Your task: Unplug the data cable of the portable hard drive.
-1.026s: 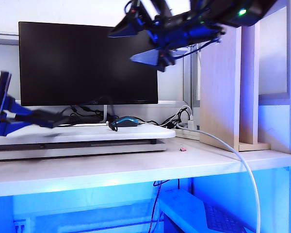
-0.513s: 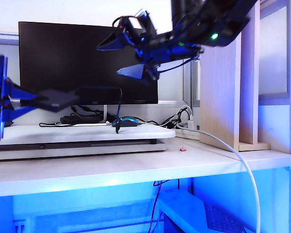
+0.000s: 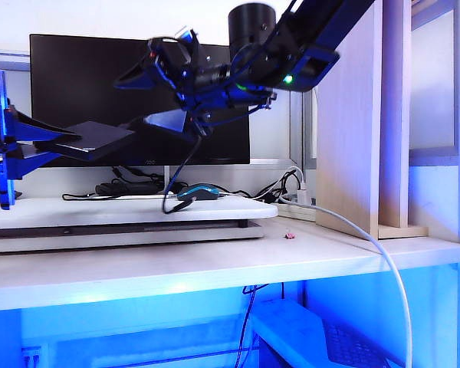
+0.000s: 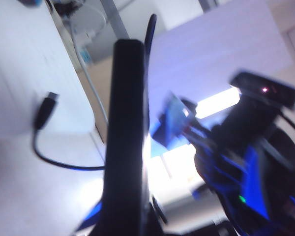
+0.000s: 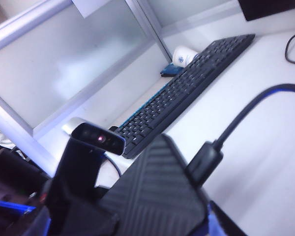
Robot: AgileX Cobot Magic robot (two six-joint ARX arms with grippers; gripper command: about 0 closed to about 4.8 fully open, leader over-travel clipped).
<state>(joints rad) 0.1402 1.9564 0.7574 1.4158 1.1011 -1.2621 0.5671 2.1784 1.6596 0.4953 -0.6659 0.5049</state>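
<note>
Exterior view: left gripper [image 3: 31, 147] clamps the portable hard drive [image 3: 92, 139] aloft; right gripper [image 3: 162, 96], fingers apart, should pinch the data cable [image 3: 185, 165] plug squarely and pull straight.

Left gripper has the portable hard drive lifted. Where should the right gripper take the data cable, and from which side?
Grip the plug body of the data cable, not the thin cord, which would only bend. The left gripper is shut on the portable hard drive, held roughly level above the desk with its plug end facing the open right gripper. Come in from that end, jaws astride the plug, and probably pull straight away from the drive.
</note>
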